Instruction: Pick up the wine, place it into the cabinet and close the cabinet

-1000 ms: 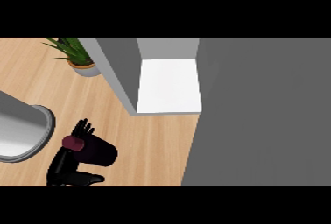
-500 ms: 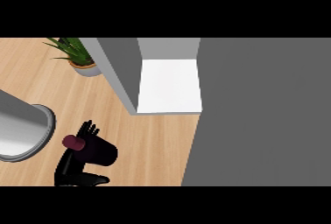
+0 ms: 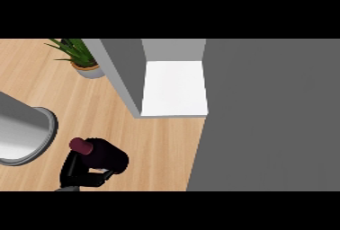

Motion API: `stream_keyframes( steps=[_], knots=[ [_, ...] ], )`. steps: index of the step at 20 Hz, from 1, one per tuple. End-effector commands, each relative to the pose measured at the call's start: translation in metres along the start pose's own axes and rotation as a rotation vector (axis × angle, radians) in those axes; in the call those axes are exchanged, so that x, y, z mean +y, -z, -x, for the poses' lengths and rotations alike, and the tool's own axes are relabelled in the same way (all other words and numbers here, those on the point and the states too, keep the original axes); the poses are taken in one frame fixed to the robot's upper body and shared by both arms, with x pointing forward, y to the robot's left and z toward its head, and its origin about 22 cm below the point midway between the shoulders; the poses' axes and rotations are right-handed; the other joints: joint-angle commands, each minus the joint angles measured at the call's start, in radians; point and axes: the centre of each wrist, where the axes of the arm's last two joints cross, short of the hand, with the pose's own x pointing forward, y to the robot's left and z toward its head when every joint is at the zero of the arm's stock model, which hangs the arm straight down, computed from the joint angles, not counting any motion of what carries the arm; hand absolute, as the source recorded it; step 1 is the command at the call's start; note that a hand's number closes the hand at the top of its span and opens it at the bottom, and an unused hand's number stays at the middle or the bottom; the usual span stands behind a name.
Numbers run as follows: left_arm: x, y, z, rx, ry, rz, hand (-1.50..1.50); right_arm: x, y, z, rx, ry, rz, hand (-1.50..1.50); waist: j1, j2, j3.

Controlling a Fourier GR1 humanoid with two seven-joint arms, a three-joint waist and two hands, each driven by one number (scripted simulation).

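Observation:
The wine bottle [image 3: 105, 155] is dark with a maroon top and stands on the wooden counter [image 3: 159, 148] at the lower left. My left hand [image 3: 78, 174] comes in from the lower edge and curls round the bottle's near side, leaving its base in view. Up and to the right, the cabinet [image 3: 123, 67] is open and shows a white shelf floor [image 3: 174, 88]. Its grey door [image 3: 272, 117] fills the right side of the view. My right hand does not show.
A large grey cylinder with a round rim [image 3: 25, 134] lies at the left edge, close to the bottle. A potted green plant [image 3: 81, 57] stands at the back left beside the cabinet wall. Bare wood lies between the bottle and the shelf.
The fingers that stood up beside the bottle's top have curled down round it. The bottle has barely shifted.

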Motion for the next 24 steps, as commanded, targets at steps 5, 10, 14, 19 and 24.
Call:
stream_keyframes(
  steps=[5, 10, 14, 19, 24],
  knots=[
    [-0.001, -0.006, -0.001, -0.101, 0.070, 0.022, 1.50, -0.010, -0.030, -0.035, -0.082, 0.035, 0.014, -1.50, 0.003, 0.001, 0.001],
    [-0.020, 0.007, -0.003, -0.085, 0.066, 0.025, 1.50, -0.001, -0.029, -0.024, -0.087, 0.020, 0.014, -1.50, 0.005, 0.001, 0.001],
    [-0.015, 0.026, -0.008, -0.076, 0.021, 0.077, 1.50, -0.016, -0.025, -0.034, -0.100, 0.011, 0.017, -1.50, 0.002, 0.004, 0.001],
    [-0.036, 0.030, -0.032, -0.079, -0.020, 0.137, 1.50, -0.009, -0.025, -0.032, -0.096, 0.017, 0.042, -1.50, 0.009, -0.002, 0.001],
    [-0.061, 0.035, -0.045, -0.107, -0.024, 0.171, 1.50, -0.012, -0.032, -0.030, -0.084, 0.011, 0.017, -1.50, 0.008, 0.000, 0.001]
  ],
)
